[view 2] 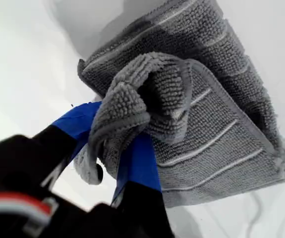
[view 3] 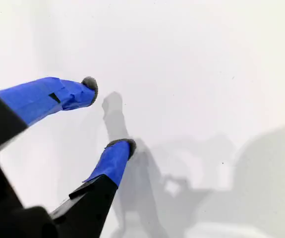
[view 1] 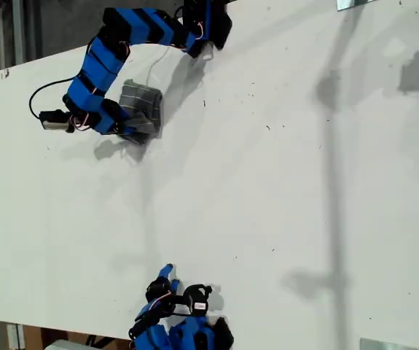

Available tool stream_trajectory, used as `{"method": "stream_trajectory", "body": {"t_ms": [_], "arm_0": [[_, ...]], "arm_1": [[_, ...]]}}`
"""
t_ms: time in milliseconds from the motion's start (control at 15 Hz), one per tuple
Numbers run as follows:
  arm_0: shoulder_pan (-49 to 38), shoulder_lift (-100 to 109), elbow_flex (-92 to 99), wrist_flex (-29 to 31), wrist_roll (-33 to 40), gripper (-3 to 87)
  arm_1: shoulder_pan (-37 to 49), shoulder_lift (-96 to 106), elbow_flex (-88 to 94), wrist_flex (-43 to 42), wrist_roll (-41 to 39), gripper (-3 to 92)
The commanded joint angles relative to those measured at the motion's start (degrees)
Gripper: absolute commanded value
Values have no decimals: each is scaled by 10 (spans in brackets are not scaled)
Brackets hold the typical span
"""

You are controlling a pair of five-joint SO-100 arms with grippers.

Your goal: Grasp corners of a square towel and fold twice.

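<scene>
My first end effector (view 2: pixel 113 148) is clenched on a bunched fold of the folded towel (view 2: pixel 206 114), which lies on the white table (view 1: pixel 267 182). My second end effector (view 3: pixel 110 116) hangs released above bare table, well apart from the towel.

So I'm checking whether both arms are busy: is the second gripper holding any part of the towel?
No, my second gripper is open over bare table, while the towel is pinched by my first gripper.
</scene>
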Motion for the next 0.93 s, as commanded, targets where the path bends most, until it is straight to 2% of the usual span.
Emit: {"method": "stream_trajectory", "body": {"t_ms": [0, 200, 600, 667, 800, 867], "arm_0": [[2, 6, -4, 5, -6, 195], [2, 6, -4, 4, -6, 195], [2, 6, -4, 4, -4, 195], [2, 6, -4, 3, -4, 195], [2, 6, -4, 2, -4, 195], [2, 6, -4, 2, -4, 195]], "arm_1": [[15, 81, -30, 17, -11, -1], [25, 115, -22, 13, -13, -1], [47, -30, -54, -62, -18, -1], [40, -32, -56, -64, -24, 71], [26, -11, -69, -52, -33, 302], [22, 13, -69, -44, -33, 336]]}}
